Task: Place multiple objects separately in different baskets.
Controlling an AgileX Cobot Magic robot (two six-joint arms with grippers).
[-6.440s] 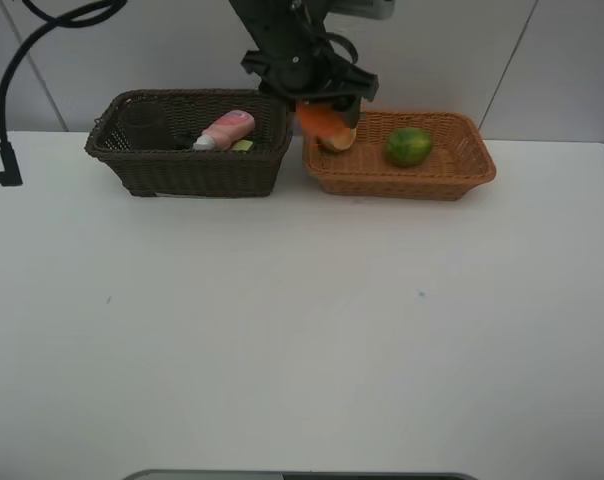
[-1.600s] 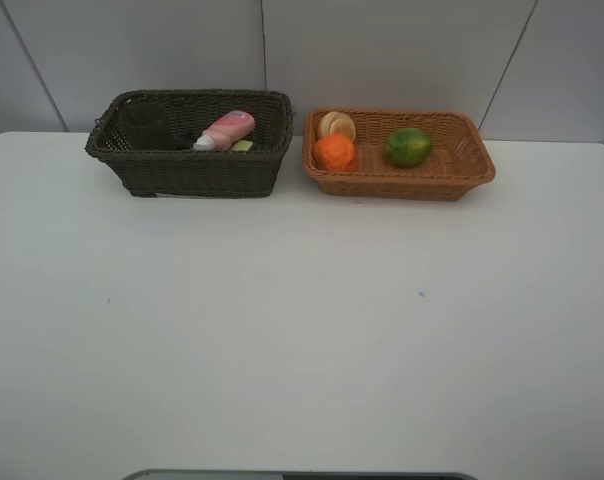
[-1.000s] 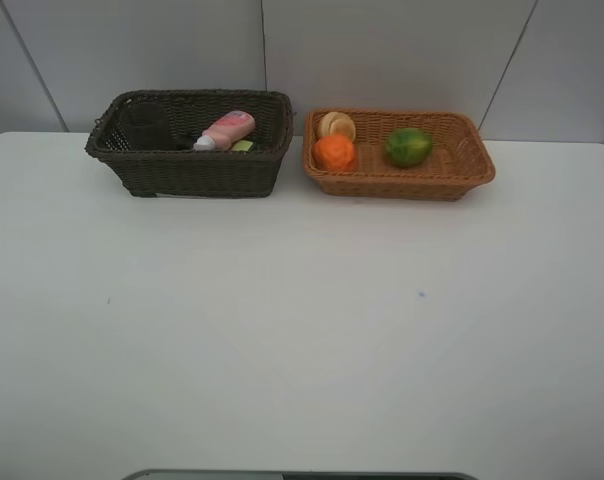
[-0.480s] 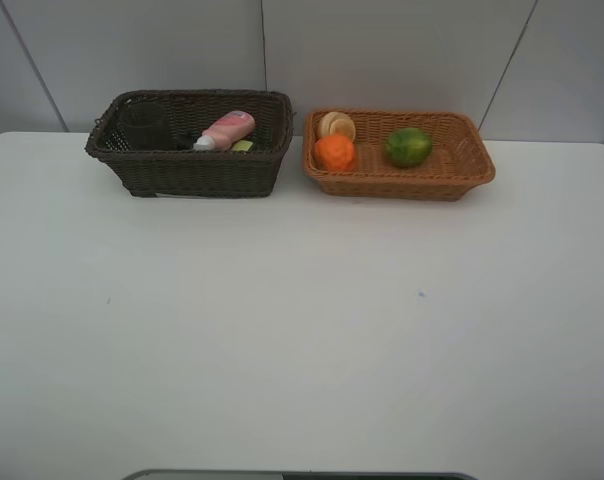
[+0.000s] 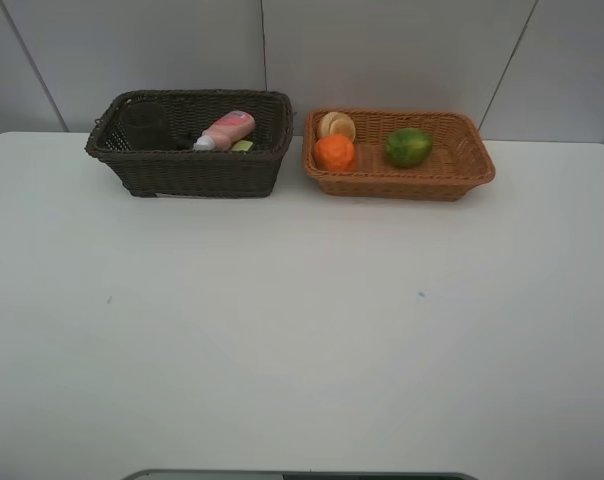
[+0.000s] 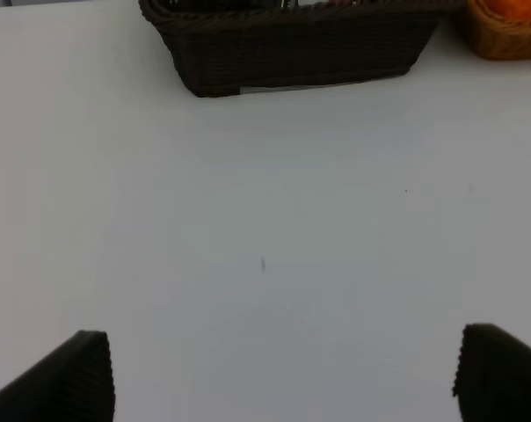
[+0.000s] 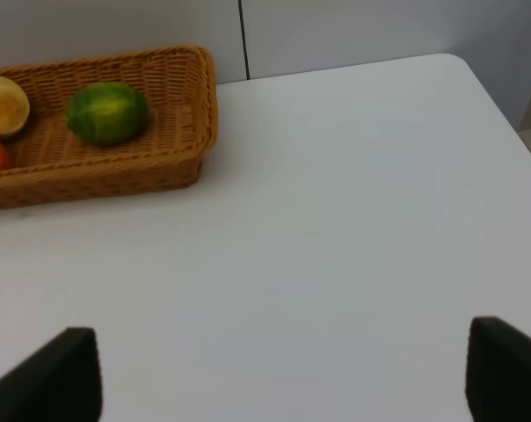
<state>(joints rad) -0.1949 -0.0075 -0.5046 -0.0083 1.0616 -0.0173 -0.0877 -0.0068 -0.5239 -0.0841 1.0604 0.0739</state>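
Since the earliest frame the arm that hung over the gap between the baskets, holding the orange, has gone from the high view, and the orange [image 5: 334,152] now lies in the tan basket [image 5: 477,172]; over the last second and a half nothing on the table [image 5: 302,330] has shifted. Both baskets are rectangular woven wicker, set side by side along the table's far edge: the dark basket [image 5: 182,175] is deeper and nearer the far left corner, the tan one shallower with flaring walls, towards the far right. In the tan basket the round orange sits at its left end, touching a paler, yellowish peach [image 5: 336,125] behind it, and a glossy green lime [image 5: 408,146] lies apart near the middle. In the dark basket a pink tube [image 5: 227,129] with a white cap lies tilted against the far wall, a scrap of yellow-green [image 5: 243,146] just beside it; a dim cup [image 5: 142,125] stands in the left end, hard to make out. The table is smooth, matte white. The left claw [image 6: 283,374] is released, its ribbed black fingertips [image 6: 83,378] spread wide over bare table, well short of the dark basket. The right claw [image 7: 283,374] is likewise spread and holds nothing, the tan basket and lime well apart from it.
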